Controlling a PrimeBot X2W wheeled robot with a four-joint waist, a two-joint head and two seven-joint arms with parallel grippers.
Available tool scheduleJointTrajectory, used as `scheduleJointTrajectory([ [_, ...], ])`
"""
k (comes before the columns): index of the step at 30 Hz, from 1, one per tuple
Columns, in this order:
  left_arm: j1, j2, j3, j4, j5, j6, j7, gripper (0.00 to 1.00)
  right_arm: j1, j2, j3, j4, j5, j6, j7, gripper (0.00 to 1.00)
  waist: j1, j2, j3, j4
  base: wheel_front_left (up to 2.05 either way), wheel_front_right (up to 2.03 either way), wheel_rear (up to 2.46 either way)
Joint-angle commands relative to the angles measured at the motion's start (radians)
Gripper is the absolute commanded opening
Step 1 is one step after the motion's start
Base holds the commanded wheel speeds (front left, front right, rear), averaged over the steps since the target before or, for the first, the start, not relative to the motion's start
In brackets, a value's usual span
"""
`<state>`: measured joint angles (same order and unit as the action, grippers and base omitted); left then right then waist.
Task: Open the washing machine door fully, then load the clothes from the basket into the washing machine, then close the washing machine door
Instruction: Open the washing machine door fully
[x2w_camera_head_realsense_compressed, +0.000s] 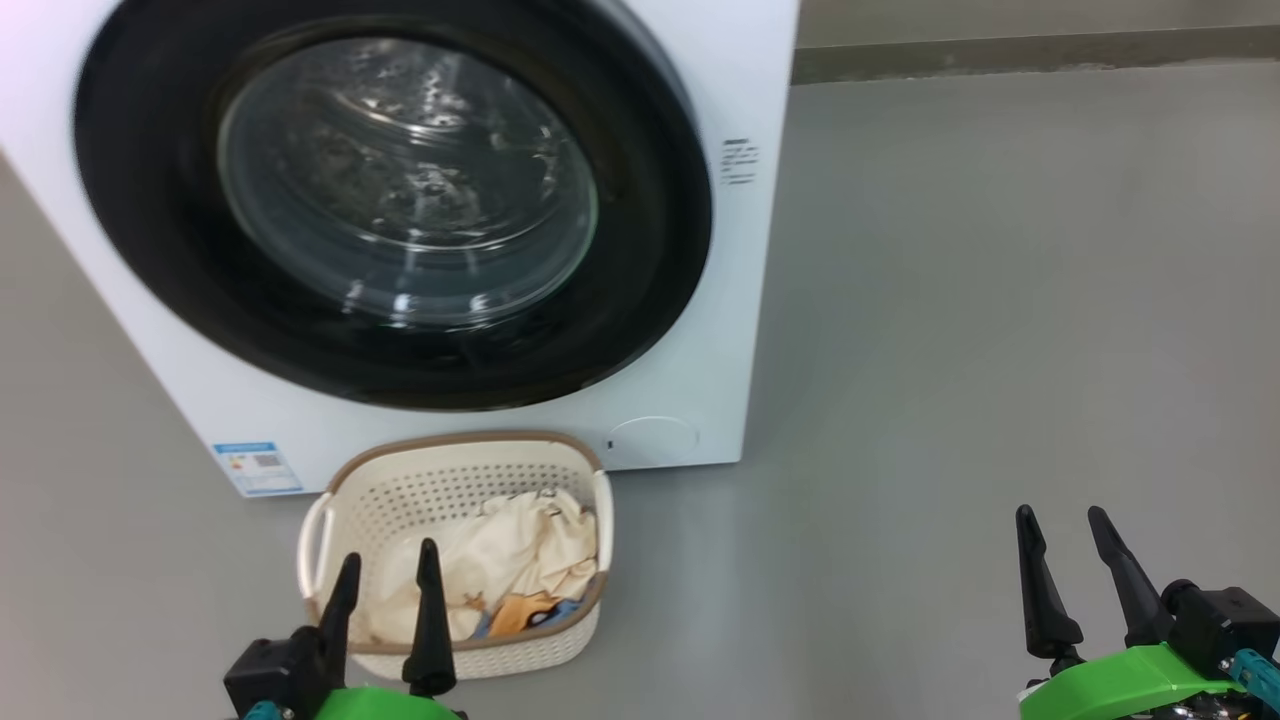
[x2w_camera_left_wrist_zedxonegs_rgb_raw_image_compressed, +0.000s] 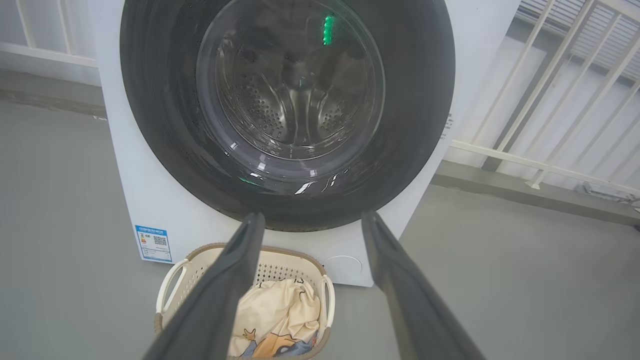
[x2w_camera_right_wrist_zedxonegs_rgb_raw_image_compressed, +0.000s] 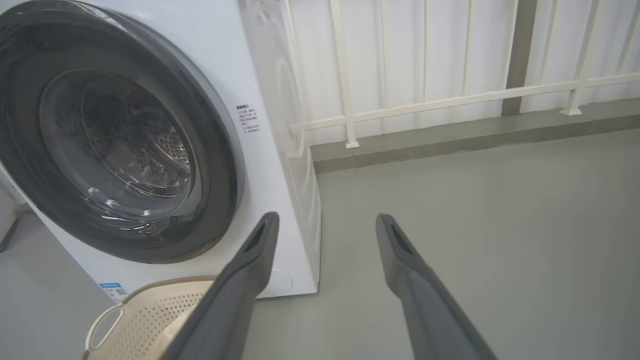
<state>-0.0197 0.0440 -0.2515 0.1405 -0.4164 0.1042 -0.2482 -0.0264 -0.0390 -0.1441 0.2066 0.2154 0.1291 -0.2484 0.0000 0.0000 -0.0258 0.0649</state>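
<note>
The white washing machine (x2w_camera_head_realsense_compressed: 720, 330) stands ahead with its black-rimmed round door (x2w_camera_head_realsense_compressed: 390, 200) flat against the front; the steel drum shows through the glass. On the floor in front sits the cream basket (x2w_camera_head_realsense_compressed: 455, 480) holding the clothes (x2w_camera_head_realsense_compressed: 520, 560), a cream piece with orange and blue cloth beneath. My left gripper (x2w_camera_head_realsense_compressed: 388, 555) is open just before the basket's near rim, nothing between its fingers. My right gripper (x2w_camera_head_realsense_compressed: 1062, 520) is open over bare floor, well right of the machine. In the left wrist view the door (x2w_camera_left_wrist_zedxonegs_rgb_raw_image_compressed: 400, 100), basket (x2w_camera_left_wrist_zedxonegs_rgb_raw_image_compressed: 272, 262) and clothes (x2w_camera_left_wrist_zedxonegs_rgb_raw_image_compressed: 280, 310) lie past the open fingers.
Grey floor (x2w_camera_head_realsense_compressed: 950, 300) stretches to the right of the machine. A raised grey kerb (x2w_camera_right_wrist_zedxonegs_rgb_raw_image_compressed: 450, 135) with a white railing (x2w_camera_right_wrist_zedxonegs_rgb_raw_image_compressed: 425, 105) runs behind and to the right. A blue label sticker (x2w_camera_head_realsense_compressed: 256, 468) marks the machine's lower left corner.
</note>
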Motion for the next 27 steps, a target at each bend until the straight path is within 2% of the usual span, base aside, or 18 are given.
scheduleJointTrajectory([
  [1, -0.028, 0.006, 0.033, -0.03, 0.005, -0.001, -0.014, 1.0, -0.044, -0.011, 0.031, -0.021, 0.006, 0.002, -0.011, 1.0, 0.0, 0.0, 0.0, 0.0, 1.37, 0.07, -1.44],
  [8, -0.022, 0.006, 0.023, -0.028, 0.023, -0.004, -0.014, 1.0, -0.041, -0.011, 0.038, -0.021, 0.006, 0.002, -0.012, 1.0, 0.0, 0.0, -0.002, 0.002, 0.58, 0.23, -0.81],
  [27, -0.019, 0.006, 0.018, -0.005, 0.023, 0.003, -0.014, 1.0, -0.045, -0.011, 0.043, -0.019, 0.002, 0.002, -0.012, 1.0, 0.0, 0.0, -0.008, 0.007, 0.01, 0.01, -0.01],
])
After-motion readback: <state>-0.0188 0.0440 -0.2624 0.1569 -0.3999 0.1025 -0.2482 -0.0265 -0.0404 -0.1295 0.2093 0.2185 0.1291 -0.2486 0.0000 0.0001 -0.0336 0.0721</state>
